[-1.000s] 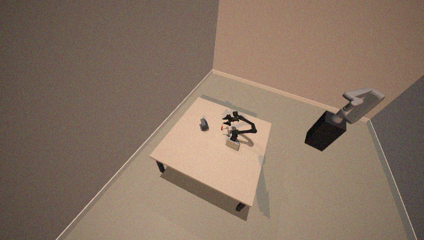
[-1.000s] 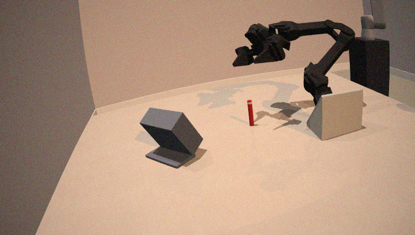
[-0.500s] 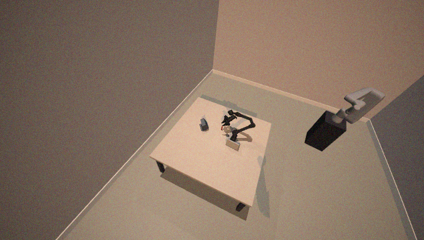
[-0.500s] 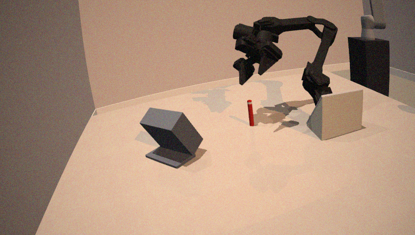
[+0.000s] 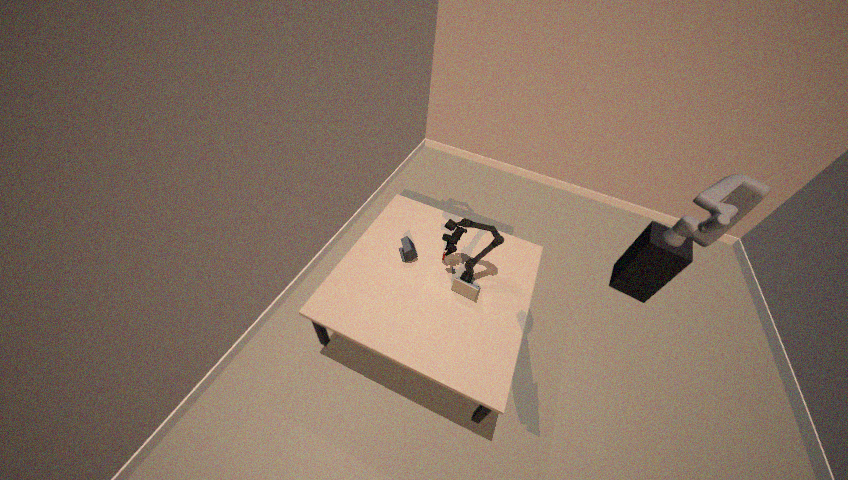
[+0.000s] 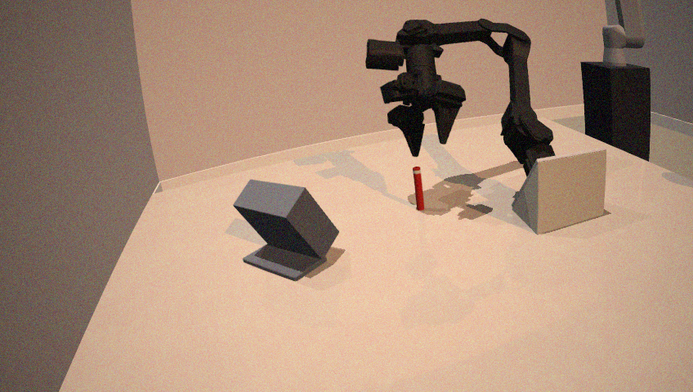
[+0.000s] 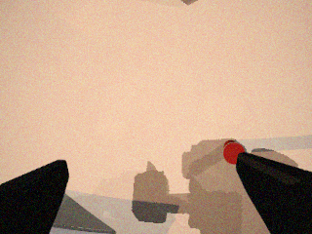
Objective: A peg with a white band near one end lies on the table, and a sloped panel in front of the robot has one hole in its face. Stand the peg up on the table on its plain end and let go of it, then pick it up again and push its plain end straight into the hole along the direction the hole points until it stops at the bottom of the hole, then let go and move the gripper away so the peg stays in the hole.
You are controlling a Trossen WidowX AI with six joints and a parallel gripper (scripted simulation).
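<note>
The red peg (image 6: 418,189) stands upright on the desk (image 6: 340,310), white band uppermost, between the sloped grey panel (image 6: 287,218) and the robot's base, while the pincer (image 6: 428,145) hangs above it, spread wide and gripping nothing; no lettering is legible on any item.
</note>
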